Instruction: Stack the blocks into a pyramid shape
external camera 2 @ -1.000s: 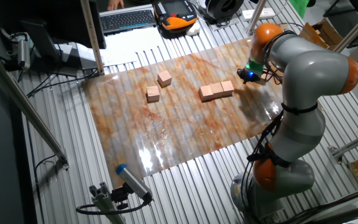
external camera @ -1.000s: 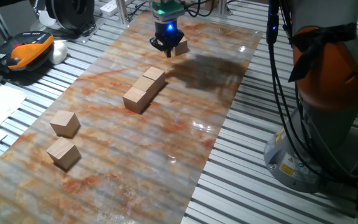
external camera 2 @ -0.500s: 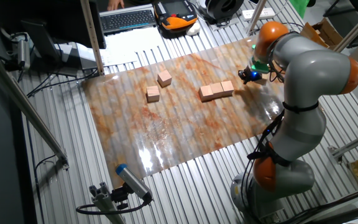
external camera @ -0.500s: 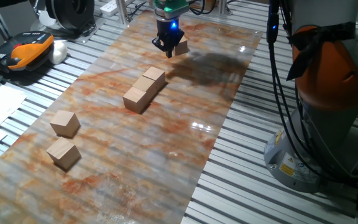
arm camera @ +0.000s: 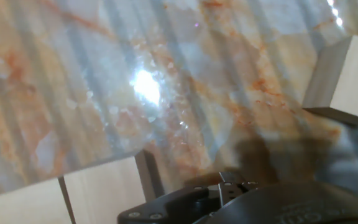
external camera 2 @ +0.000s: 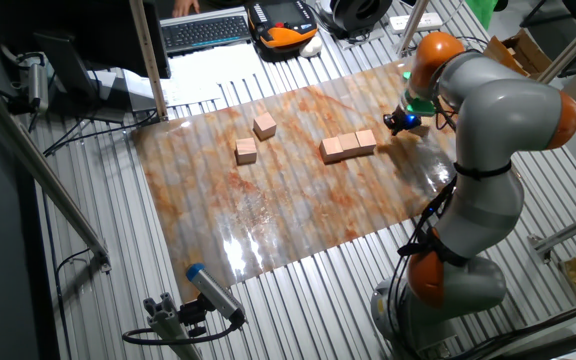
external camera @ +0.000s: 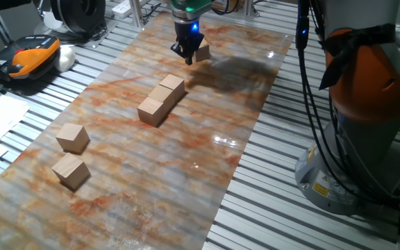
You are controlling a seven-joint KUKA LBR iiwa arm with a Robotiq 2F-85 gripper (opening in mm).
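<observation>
Gripper (external camera: 188, 58): low over the far end of the mat (external camera: 186, 153); the jaws are closed.
Far block (external camera: 201, 52): on the mat just beside the gripper, at its right; contact unclear.
Block row (external camera: 161, 101): cubes touching in a line, mid-mat.
Two loose blocks (external camera: 71, 137) (external camera: 71, 171): near left, apart.
Pyramid: none built; every block lies flat.

Grey-and-orange arm (external camera 2: 488, 110), black cables (external camera: 311, 104), blue-lit black claw (external camera: 189, 55)
</observation>
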